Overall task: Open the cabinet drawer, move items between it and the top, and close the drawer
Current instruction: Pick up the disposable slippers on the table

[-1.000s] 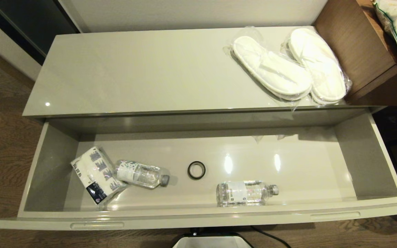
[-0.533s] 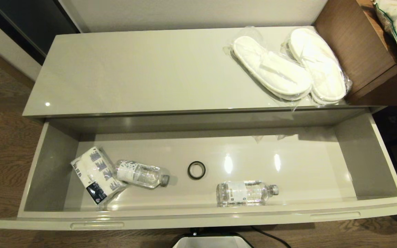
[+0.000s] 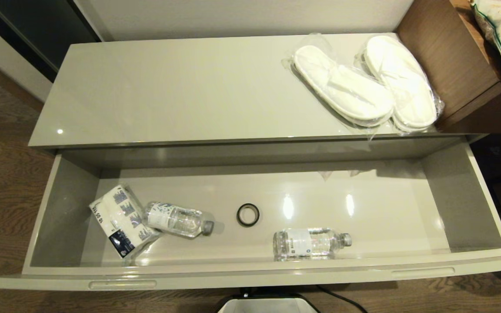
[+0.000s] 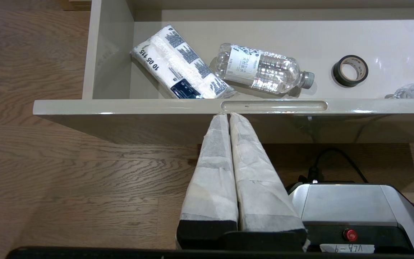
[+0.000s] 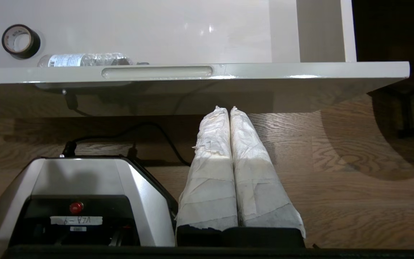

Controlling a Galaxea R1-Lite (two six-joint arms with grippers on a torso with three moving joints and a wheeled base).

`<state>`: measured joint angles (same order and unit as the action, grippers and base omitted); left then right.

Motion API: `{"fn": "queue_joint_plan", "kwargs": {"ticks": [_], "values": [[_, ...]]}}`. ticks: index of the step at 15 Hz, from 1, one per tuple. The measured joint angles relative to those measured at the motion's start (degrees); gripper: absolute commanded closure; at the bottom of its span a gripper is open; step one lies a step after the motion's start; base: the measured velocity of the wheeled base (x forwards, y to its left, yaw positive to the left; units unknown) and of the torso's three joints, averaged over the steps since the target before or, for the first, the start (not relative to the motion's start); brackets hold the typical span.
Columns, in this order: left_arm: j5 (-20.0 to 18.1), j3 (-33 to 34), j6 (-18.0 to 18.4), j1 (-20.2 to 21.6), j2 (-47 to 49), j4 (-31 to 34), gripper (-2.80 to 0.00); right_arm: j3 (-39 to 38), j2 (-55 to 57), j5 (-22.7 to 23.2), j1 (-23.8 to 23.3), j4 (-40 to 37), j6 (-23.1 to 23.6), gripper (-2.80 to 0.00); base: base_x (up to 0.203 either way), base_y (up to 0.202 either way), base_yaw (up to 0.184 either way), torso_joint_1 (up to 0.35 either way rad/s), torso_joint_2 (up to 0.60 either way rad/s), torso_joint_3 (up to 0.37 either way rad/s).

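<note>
Wood flooring is surrounding the cabinet drawer [image 3: 250,271], standing open. 2 slippers [image 3: 365,84] are lying on the top [image 3: 168,87]. Left gripper [image 4: 228,117] and right gripper [image 5: 229,109] are parked below, fingers pressed together. Next move: opening the right gripper to pick up an item, likely.

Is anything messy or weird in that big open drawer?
A bit messy, nothing broken. In the cabinet drawer, two water bottles lie on their sides rather than standing, and the tissue pack sits crooked against one. A roll of black tape lies loose between them. No spill shows. The bagged slippers rest on the top.
</note>
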<state>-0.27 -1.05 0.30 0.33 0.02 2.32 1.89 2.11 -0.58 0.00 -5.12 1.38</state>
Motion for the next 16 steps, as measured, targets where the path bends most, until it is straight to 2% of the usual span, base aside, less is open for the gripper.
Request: {"fn": "queue_joint_plan", "kwargs": {"ticks": [11,16], "values": [[0.0,0.0,0.0,0.0,0.0,0.0,0.0,0.04,-0.11,-0.18,0.0,-0.19,-1.09,0.0,0.0,0.0,0.0,0.0,0.0,0.0],[0.0,0.0,-0.01,0.0,0.0,0.0,0.0,0.64,-0.07,-0.11,0.02,-2.07,-0.2,0.0,0.0,0.0,0.0,0.0,0.0,0.0]]}}
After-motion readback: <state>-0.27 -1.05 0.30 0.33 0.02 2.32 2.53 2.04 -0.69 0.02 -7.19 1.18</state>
